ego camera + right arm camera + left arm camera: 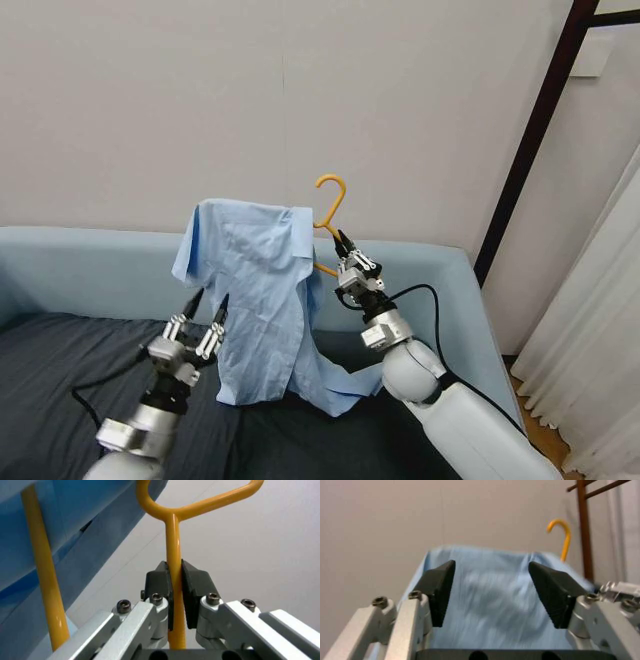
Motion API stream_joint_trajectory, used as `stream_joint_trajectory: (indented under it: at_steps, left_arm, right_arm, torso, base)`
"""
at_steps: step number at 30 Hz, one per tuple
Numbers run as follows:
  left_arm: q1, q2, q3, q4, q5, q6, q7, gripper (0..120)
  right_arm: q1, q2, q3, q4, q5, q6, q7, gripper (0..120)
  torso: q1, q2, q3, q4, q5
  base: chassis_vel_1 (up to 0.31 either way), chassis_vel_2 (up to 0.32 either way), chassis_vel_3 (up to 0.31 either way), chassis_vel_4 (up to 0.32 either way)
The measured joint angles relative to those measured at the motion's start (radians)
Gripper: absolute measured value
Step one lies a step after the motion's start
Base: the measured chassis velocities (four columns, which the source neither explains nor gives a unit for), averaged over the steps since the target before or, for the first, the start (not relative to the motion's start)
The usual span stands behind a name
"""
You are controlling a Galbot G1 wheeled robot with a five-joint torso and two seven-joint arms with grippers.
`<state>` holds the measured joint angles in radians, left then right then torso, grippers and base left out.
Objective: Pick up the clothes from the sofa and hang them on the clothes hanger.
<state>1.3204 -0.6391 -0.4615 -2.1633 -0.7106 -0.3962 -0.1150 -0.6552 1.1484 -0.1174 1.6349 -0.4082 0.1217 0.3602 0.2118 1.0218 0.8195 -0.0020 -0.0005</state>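
A light blue shirt (258,300) hangs draped on a yellow hanger (331,205), held up above the sofa. My right gripper (343,250) is shut on the hanger's bar (173,577), just below the hook. My left gripper (207,308) stands open at the shirt's lower left edge, with nothing between its fingers; in the left wrist view the shirt (495,603) lies beyond the open gripper (492,592), with the hook (561,530) behind it. The shirt's tail trails down to the seat by my right arm.
The sofa has a pale blue backrest (90,270) and a dark seat (70,370). A dark wooden rack post (530,140) leans at the right, with white curtains (600,330) beside it. A plain wall stands behind.
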Motion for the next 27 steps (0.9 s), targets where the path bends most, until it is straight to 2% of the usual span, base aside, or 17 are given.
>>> stream_joint_trajectory:
  at_steps: [3,5,6,8,10,11,13,16,17,20,23,27]
  left_arm:
    - [-0.091,0.181,-0.013,0.021,-0.196,0.038,0.096,82]
    - [-0.146,0.26,-0.005,0.062,-0.297,0.056,0.184,90]
    - [-0.146,0.26,-0.005,0.062,-0.297,0.056,0.184,90]
    - [-0.196,0.324,0.001,0.12,-0.358,0.072,0.279,98]
    - [-0.239,0.372,0.007,0.182,-0.392,0.078,0.382,100]
    - [-0.239,0.372,0.007,0.182,-0.392,0.078,0.382,100]
    - [-0.296,0.426,0.023,0.261,-0.449,0.095,0.523,100]
    - [-0.366,0.474,0.05,0.357,-0.496,0.149,0.69,100]
    - [-0.366,0.474,0.05,0.357,-0.496,0.149,0.69,100]
    - [-0.393,0.499,0.062,0.441,-0.498,0.196,0.839,100]
    - [-0.396,0.507,0.064,0.47,-0.49,0.215,0.886,100]
    - [-0.395,0.498,0.077,0.494,-0.46,0.221,0.894,100]
  right_arm:
    - [-0.017,0.01,0.003,-0.014,-0.039,0.016,0.0,5]
    - [-0.017,0.016,-0.009,-0.028,-0.061,0.028,0.0,5]
    - [-0.017,0.016,-0.009,-0.028,-0.061,0.028,0.0,5]
    - [-0.007,0.026,-0.031,-0.05,-0.081,0.042,-0.001,5]
    - [0.005,0.037,-0.051,-0.066,-0.1,0.056,-0.004,5]
    - [0.005,0.037,-0.051,-0.066,-0.1,0.056,-0.004,5]
    - [0.016,0.045,-0.074,-0.077,-0.118,0.069,-0.011,5]
    - [0.017,0.05,-0.082,-0.076,-0.128,0.073,-0.019,5]
    - [0.017,0.05,-0.082,-0.076,-0.128,0.073,-0.019,5]
    - [0.013,0.05,-0.08,-0.067,-0.133,0.074,-0.026,5]
    - [0.011,0.049,-0.079,-0.066,-0.134,0.08,-0.035,5]
    - [0.006,0.054,-0.075,-0.075,-0.15,0.1,-0.061,5]
  torso:
    - [0.0,0.0,0.0,0.0009,-0.0002]
    - [0.0,0.0,0.0,0.0006,-0.0006]
    - [0.0,0.0,0.0,0.0006,-0.0006]
    - [0.0,0.0,0.0,0.0006,-0.0003]
    - [0.0,0.0,0.0,0.001,-0.0003]
    - [0.0,0.0,0.0,0.001,-0.0003]
    - [0.0,0.0,0.0,0.0015,-0.0006]
    - [0.0,0.0,0.0,0.0008,-0.0003]
    - [0.0,0.0,0.0,0.0008,-0.0003]
    - [0.0,0.0,0.0,0.0008,-0.0003]
    - [0.0,0.0,0.0,0.0009,-0.0002]
    - [0.0,0.0,0.0,0.0009,-0.0001]
  base:
    - [0.0,0.0,0.0,0.0]
    - [0.0,0.0,0.0,0.0]
    - [0.0,0.0,0.0,0.0]
    - [0.0,0.0,0.0,0.0]
    - [0.0,0.0,0.0,0.0]
    - [0.0,0.0,0.0,0.0]
    - [0.0,0.0,0.0,0.0]
    - [0.0,0.0,0.0,0.0]
    - [0.0,0.0,0.0,0.0]
    - [0.0,0.0,0.0,0.0]
    - [0.0,0.0,0.0,0.0]
    - [0.0,0.0,0.0,0.0]
